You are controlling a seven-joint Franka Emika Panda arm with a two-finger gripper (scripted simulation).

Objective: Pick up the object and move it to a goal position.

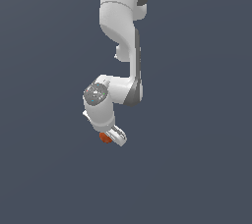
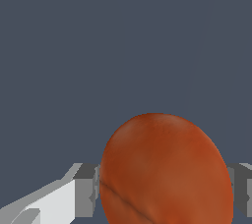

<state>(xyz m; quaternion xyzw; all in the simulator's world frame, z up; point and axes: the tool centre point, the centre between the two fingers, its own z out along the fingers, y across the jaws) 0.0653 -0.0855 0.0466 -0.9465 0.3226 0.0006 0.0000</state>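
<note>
The object (image 2: 165,174), a small orange-red ball with a faintly mottled skin, fills the wrist view between the two fingers. One grey pad (image 2: 87,188) presses on one side of it and the other pad (image 2: 241,188) on the opposite side. My gripper (image 2: 165,193) is shut on the ball. In the exterior view the ball (image 1: 104,138) peeks out under the white hand, with the gripper (image 1: 111,139) pointing down around it and one white finger (image 1: 118,137) visible beside it. The ball's far side is hidden by the hand.
The white arm (image 1: 123,31) comes down from the top of the exterior view. Around it is only a plain dark grey-blue surface (image 1: 197,169).
</note>
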